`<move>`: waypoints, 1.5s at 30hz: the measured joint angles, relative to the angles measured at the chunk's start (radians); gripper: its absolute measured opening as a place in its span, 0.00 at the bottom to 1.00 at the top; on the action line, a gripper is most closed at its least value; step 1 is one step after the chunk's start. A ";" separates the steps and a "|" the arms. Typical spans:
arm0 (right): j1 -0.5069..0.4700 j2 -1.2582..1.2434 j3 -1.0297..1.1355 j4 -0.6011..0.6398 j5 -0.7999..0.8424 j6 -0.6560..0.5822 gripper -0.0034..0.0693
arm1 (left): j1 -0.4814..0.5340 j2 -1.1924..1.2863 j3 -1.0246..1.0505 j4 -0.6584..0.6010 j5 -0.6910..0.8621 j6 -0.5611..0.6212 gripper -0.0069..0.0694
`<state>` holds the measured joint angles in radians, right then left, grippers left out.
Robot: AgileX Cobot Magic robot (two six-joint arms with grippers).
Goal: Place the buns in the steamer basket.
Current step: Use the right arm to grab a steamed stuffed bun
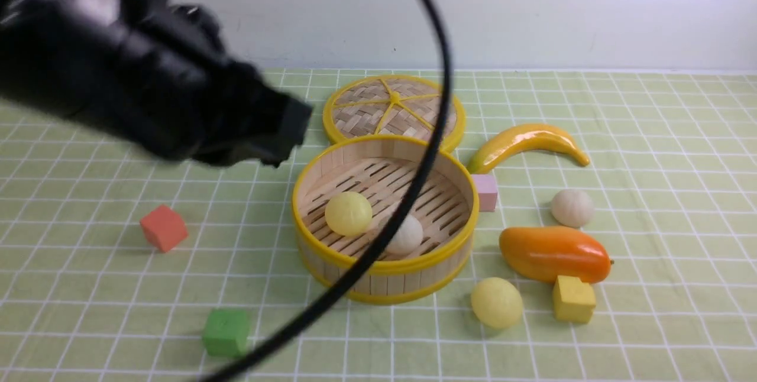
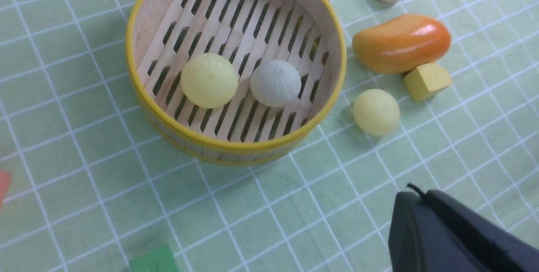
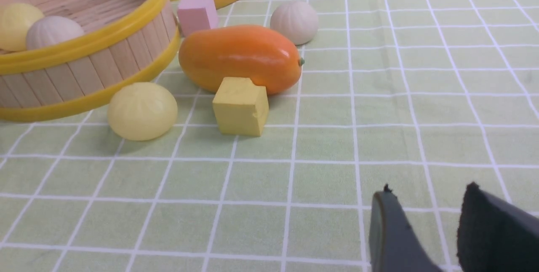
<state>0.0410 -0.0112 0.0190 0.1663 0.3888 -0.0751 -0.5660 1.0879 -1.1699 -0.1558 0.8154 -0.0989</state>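
The steamer basket [image 1: 387, 283] stands mid-table with two buns on its slatted floor, a pale yellow bun [image 1: 348, 213] and an off-white bun [image 1: 407, 235]. Two more lie on the cloth to its right: a pale yellow bun [image 1: 497, 302] near the front and an off-white bun [image 1: 572, 207] further back. My left gripper [image 1: 294, 125], blurred, hangs above the table left of the basket; its jaws are pressed together on nothing [image 2: 414, 198]. My right gripper [image 3: 429, 189] shows only in its wrist view, open and empty, low over the cloth, well short of the yellow bun [image 3: 142, 111].
The woven lid [image 1: 393, 111] lies behind the basket. A banana [image 1: 526, 142], a pink cube [image 1: 486, 191], an orange mango [image 1: 553, 253] and a yellow cube [image 1: 573, 298] crowd the right side. A red cube [image 1: 164, 227] and a green cube [image 1: 226, 332] sit left. A black cable [image 1: 414, 181] crosses the view.
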 joint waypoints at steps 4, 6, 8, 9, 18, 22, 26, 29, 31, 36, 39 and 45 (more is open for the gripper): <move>0.000 0.000 0.000 0.000 0.000 0.000 0.38 | 0.000 -0.297 0.369 -0.050 -0.221 0.000 0.07; 0.000 0.000 0.000 0.000 0.000 0.000 0.38 | 0.000 -0.371 0.455 -0.064 -0.298 0.000 0.07; 0.000 0.000 0.000 0.000 0.000 0.000 0.38 | 0.000 -0.565 0.650 -0.086 -0.446 0.000 0.07; 0.000 0.000 0.000 0.000 0.000 0.000 0.38 | 0.000 -0.624 0.710 -0.088 -0.487 0.000 0.07; 0.000 0.000 0.009 0.196 -0.097 0.113 0.38 | 0.000 -0.939 0.940 -0.080 -0.583 0.000 0.07; 0.000 0.000 0.009 0.483 -0.291 0.223 0.36 | 0.000 -0.984 0.998 -0.073 -0.577 0.000 0.07; 0.017 0.015 -0.091 0.584 -0.207 0.196 0.31 | 0.000 -0.984 1.027 -0.070 -0.571 0.000 0.07; 0.029 0.121 -0.249 0.553 -0.053 0.101 0.23 | 0.000 -0.984 1.033 -0.069 -0.556 0.000 0.07; 0.029 0.242 -0.376 0.501 0.079 0.017 0.18 | 0.000 -0.984 1.033 -0.068 -0.548 0.000 0.07; 0.029 0.601 -0.671 0.340 0.424 -0.088 0.09 | 0.000 -0.984 1.033 -0.068 -0.534 0.000 0.07; 0.067 0.919 -0.832 0.234 0.570 -0.091 0.06 | 0.000 -0.984 1.035 -0.068 -0.531 0.000 0.07; 0.260 1.301 -1.013 0.163 0.571 -0.067 0.06 | 0.000 -0.984 1.035 -0.068 -0.529 0.000 0.07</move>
<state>0.3012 1.2896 -0.9942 0.3293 0.9599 -0.1420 -0.5660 0.1042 -0.1353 -0.2242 0.2860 -0.0989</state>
